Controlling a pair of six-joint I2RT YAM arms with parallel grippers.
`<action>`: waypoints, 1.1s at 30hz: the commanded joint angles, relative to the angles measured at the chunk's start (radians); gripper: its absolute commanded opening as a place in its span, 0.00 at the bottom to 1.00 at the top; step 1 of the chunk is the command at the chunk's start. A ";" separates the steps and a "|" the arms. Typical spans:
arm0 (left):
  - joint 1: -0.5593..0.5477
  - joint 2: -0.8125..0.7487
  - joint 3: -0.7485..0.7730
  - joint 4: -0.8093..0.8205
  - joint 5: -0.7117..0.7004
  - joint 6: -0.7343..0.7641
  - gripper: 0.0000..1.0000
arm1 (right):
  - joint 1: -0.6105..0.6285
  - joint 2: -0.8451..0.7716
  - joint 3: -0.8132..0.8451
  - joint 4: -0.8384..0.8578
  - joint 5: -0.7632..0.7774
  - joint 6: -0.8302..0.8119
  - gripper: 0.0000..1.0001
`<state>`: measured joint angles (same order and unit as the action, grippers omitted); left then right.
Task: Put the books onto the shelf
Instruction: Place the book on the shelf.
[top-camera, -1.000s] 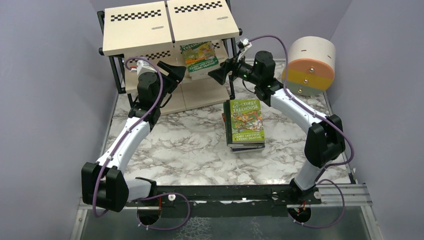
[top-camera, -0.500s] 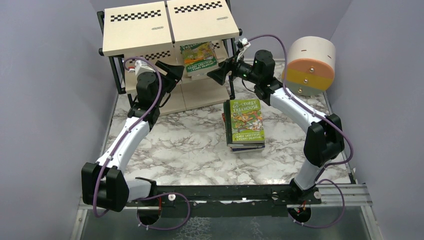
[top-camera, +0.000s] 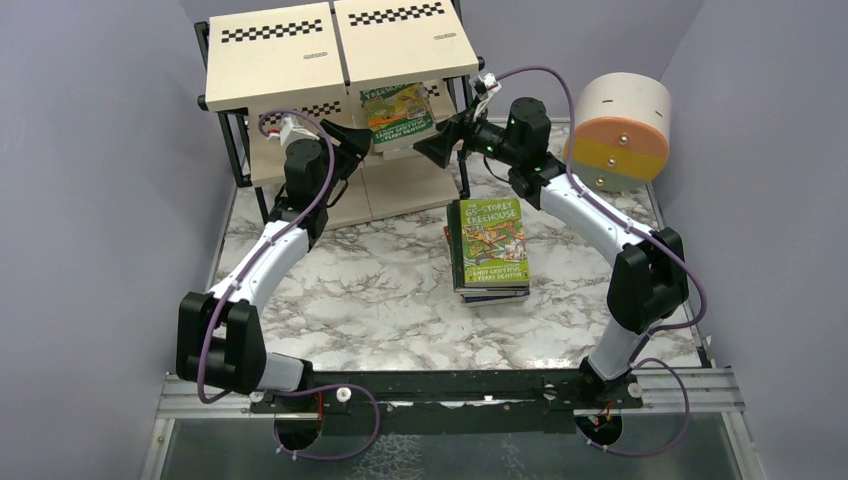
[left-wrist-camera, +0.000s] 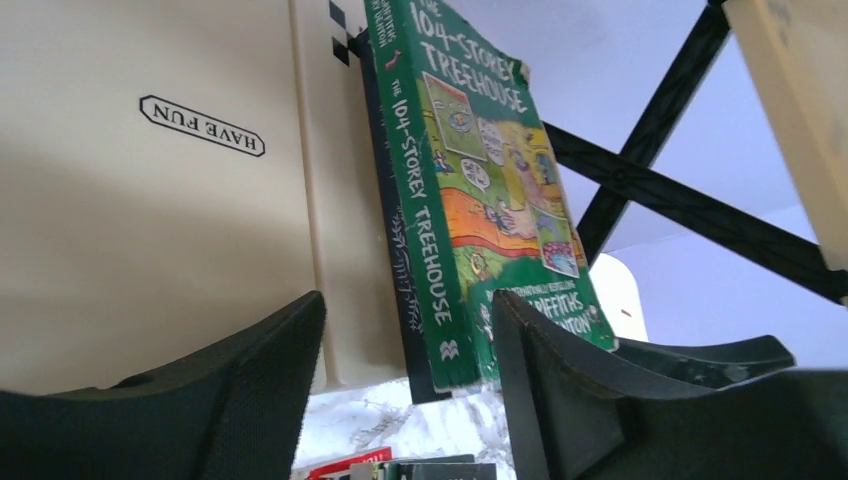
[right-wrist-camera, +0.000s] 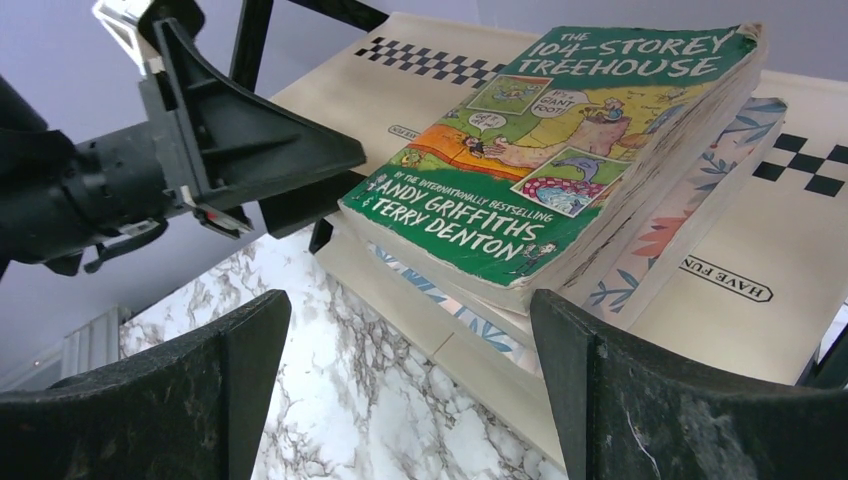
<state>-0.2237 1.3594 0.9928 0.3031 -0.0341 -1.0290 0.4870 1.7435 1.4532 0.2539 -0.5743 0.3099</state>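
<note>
Spreading across the whole floor of the scene, the marble-patterned table (top-camera: 380, 290) carries everything else. At its far left-centre stands the shelf (top-camera: 270, 60), its top board bare and its black corner posts framing the middle board. A round drum (top-camera: 620, 125) sits well apart at the far right.

Most of the books wait in a stack (top-camera: 490, 245) on the table in front of the shelf's right post, long axis running front to back, to the left of the right forearm. By my reading the right arm is the nearer one for the next pick.

Two books already lie flat on the middle board: a green book (top-camera: 398, 112) on top of a floral book (right-wrist-camera: 700, 190). Their long axes run into the shelf, and their near ends stick out past the board's front edge.

The left gripper (top-camera: 362, 140) hovers just beside the green book's left side, the right gripper (top-camera: 425, 150) just beside its right, so the pair sits between them. The left fingers (left-wrist-camera: 270, 380) stand moderately apart and clamp nothing; whether they touch the spine I cannot tell. The right fingers (right-wrist-camera: 230, 360) are spread wide and empty.

Pushing the pair deeper looks possible, since bare board shows behind them. The right post close by leaves that arm little side room.
</note>
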 joint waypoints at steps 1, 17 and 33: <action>0.004 0.038 0.047 0.088 0.025 0.035 0.53 | 0.003 0.019 0.035 0.010 -0.038 0.002 0.88; 0.005 0.109 0.090 0.174 0.017 0.063 0.25 | 0.004 0.030 0.044 0.006 -0.037 -0.003 0.88; 0.016 0.155 0.114 0.188 0.007 0.069 0.22 | 0.004 0.028 0.047 -0.001 -0.036 -0.010 0.88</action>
<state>-0.2184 1.4975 1.0618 0.4458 -0.0273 -0.9733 0.4870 1.7603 1.4681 0.2504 -0.5892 0.3092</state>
